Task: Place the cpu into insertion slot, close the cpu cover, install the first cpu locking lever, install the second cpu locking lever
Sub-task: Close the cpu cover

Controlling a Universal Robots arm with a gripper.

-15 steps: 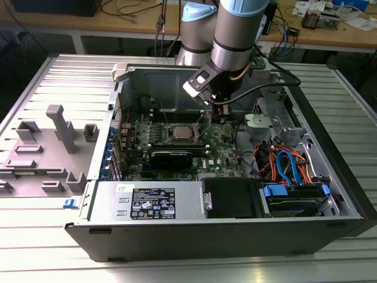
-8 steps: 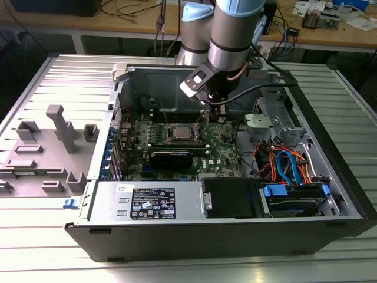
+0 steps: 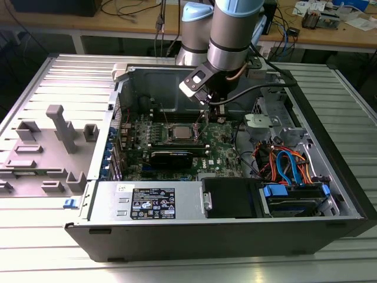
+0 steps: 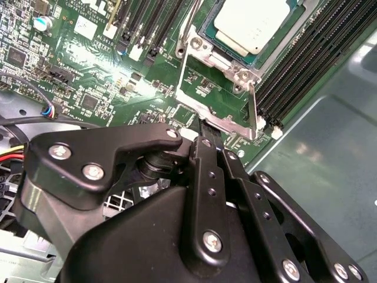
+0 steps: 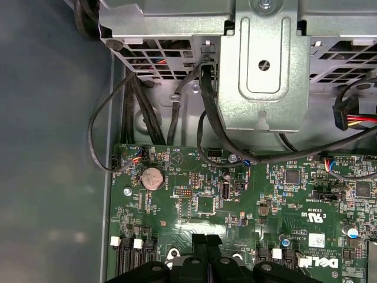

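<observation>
Silver cpu (image 3: pixel 181 132) sits in its slot (image 3: pixel 171 137), middle of the exterior view. Its cover (image 4: pixel 182 76) stands open beside it. The gripper (image 3: pixel 204 118) has its jaws squeezed together, tips touching the cover's edge, holding nothing, it seems. Shutting the cover is the job now, I think; it needs a soft push down.

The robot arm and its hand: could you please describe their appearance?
The arm is silver-grey and cylindrical with light-blue joint caps; a black cable loops off its wrist. The hand is matte black, built of jointed links with silver screws.
</observation>
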